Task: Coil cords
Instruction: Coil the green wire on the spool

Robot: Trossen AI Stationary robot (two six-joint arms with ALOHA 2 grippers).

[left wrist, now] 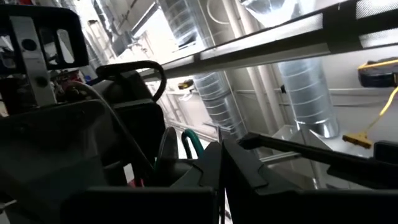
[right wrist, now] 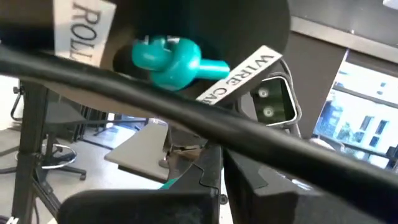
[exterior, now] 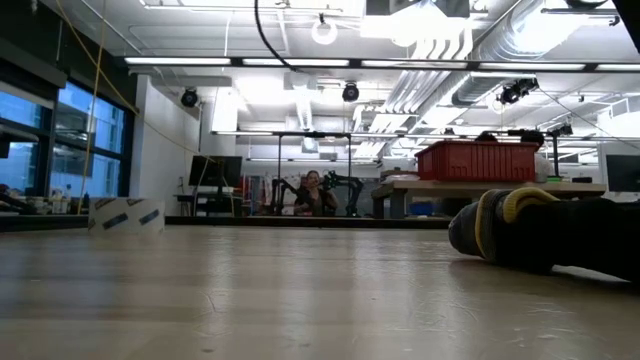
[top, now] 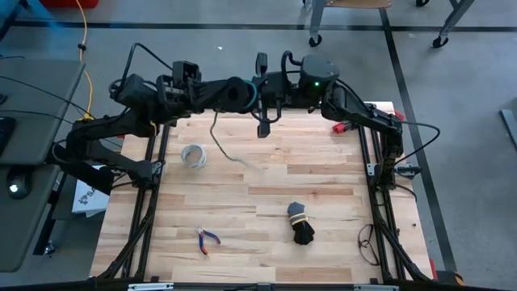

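Observation:
The thin dark-green cord (top: 252,90) is held up over the table's far edge, between my two grippers, which meet there. A green loop shows between them. The cord's tail (top: 216,133) hangs down from there, and its end hangs in the air above the wood (top: 242,162). My left gripper (top: 241,93) comes from the left and its fingers look shut (left wrist: 219,180), with the green cord (left wrist: 193,143) just beyond them. My right gripper (top: 265,95) comes from the right, fingers shut (right wrist: 221,180), with the teal-green cord (right wrist: 169,183) beside them. My left gripper is shut on the green cord near its loop (left wrist: 194,148). Its own fingers hide the place of contact. The cord is lifted clear here and the tail hangs slack below. My right gripper is shut where the cord (right wrist: 168,183) passes its fingers. The fingers hide the hold itself, so I cannot tell which part it has.
A pale grey-white ring (top: 192,155) lies on the table's left part. A bundle of black and grey gloves with yellow bands (top: 300,225) lies right of the middle toward the near edge and fills the low view's right (exterior: 545,230). Pliers (top: 207,240) lie near-left, and a red item (top: 342,127) far-right.

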